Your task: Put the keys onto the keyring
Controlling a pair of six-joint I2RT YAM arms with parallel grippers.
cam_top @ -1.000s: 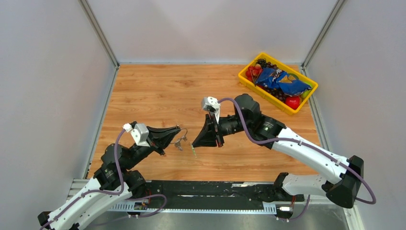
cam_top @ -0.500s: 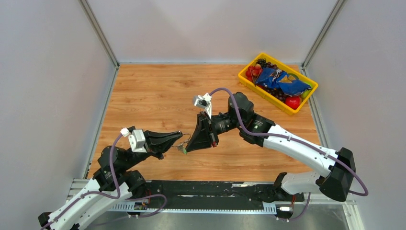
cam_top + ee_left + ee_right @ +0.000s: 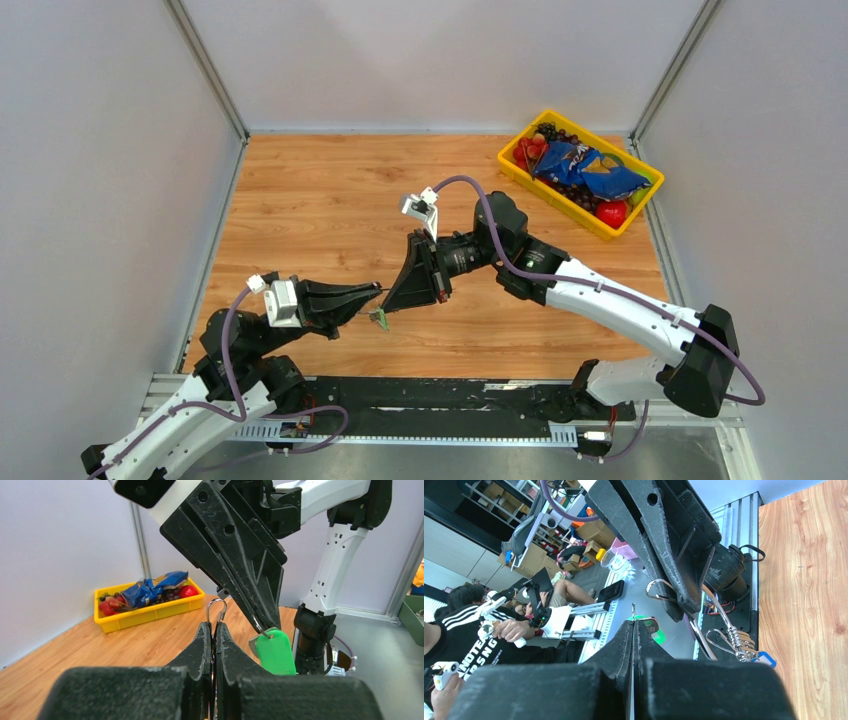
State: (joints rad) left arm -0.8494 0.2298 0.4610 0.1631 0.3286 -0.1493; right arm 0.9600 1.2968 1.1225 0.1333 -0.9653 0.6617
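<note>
My left gripper (image 3: 376, 291) is shut on the wire keyring (image 3: 216, 611), whose clasp loop sticks out past the fingertips. My right gripper (image 3: 386, 310) is shut on the thin ring of the green-tagged key (image 3: 274, 653), which hangs just right of the keyring loop. The two gripper tips nearly touch above the wooden table. In the right wrist view the keyring loop (image 3: 663, 590) is beside my right gripper (image 3: 634, 622), the green tag (image 3: 647, 625) peeks behind the fingertips, and a blue tag (image 3: 768, 659) hangs on the keyring's coiled end. I cannot make out the plain dark key.
A yellow bin (image 3: 545, 196) with snack bags and fruit stands at the table's back right; it also shows in the left wrist view (image 3: 150, 611). Grey walls close the left, back and right sides. A black rail (image 3: 430, 395) runs along the near edge.
My right gripper has moved slightly left and up with the green key to the left gripper's tip. My left gripper has shifted slightly down. The gap between them has closed.
</note>
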